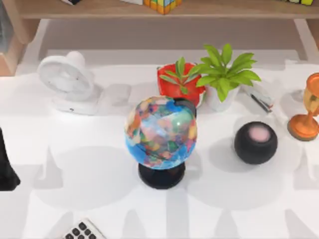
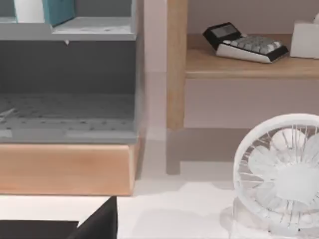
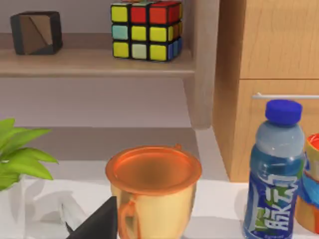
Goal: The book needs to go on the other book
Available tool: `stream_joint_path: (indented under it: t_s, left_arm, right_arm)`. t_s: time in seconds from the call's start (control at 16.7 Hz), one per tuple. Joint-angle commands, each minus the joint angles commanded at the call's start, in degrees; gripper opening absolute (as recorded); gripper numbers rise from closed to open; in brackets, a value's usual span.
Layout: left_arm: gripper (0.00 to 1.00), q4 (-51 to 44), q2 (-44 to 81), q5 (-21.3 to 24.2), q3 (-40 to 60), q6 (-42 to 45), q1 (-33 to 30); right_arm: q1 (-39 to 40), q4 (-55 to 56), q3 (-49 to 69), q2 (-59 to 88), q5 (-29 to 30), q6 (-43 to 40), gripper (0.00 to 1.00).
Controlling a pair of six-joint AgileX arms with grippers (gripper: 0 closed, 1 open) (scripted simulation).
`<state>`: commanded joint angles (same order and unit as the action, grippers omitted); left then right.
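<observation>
Top view: my camera above white table (image 1: 99,174), looking down, slightly tilted toward back shelf; globe (image 1: 160,133) near centre. Left wrist view: low, level, facing back wall, close to white fan (image 2: 281,174) and wooden shelf (image 2: 249,62) holding calculator (image 2: 245,42). Fan shared with top view (image 1: 67,79). Right wrist view: low, level, close behind orange cup (image 3: 153,191), Rubik's cube (image 3: 145,30) on shelf beyond. Cup shared with top view (image 1: 309,112), at right edge.

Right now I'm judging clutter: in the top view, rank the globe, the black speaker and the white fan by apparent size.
1. Globe, largest.
2. White fan.
3. Black speaker, smallest.
The globe stands taller, nearer the overhead camera, so its lead over the fan is unsure.
</observation>
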<state>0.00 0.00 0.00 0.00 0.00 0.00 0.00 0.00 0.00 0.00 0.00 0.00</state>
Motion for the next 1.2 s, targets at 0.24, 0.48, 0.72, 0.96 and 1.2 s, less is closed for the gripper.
stream_joint_path:
  t_s: [0.24, 0.48, 0.72, 0.96, 1.2]
  left_arm:
    - [1.0, 0.8, 1.8, 0.5, 1.7, 0.0, 0.5]
    - [1.0, 5.0, 12.6, 3.3, 11.5, 0.1, 3.5]
    - [1.0, 11.4, 32.7, 7.8, 26.8, 0.2, 7.9]
    - [1.0, 18.6, 58.1, 13.0, 44.0, 0.3, 12.8]
    - [1.0, 25.2, 83.3, 18.1, 60.3, 0.3, 17.3]
  right_arm:
    - [0.0, 0.0, 0.0, 0.0, 0.0, 0.0, 1.0]
    - [0.0, 0.0, 0.0, 0.0, 0.0, 0.0, 1.0]
    - [0.0, 0.0, 0.0, 0.0, 0.0, 0.0, 1.0]
    - [0.0, 0.0, 0.0, 0.0, 0.0, 0.0, 1.0]
    - [0.0, 0.0, 0.0, 0.0, 0.0, 0.0, 1.0]
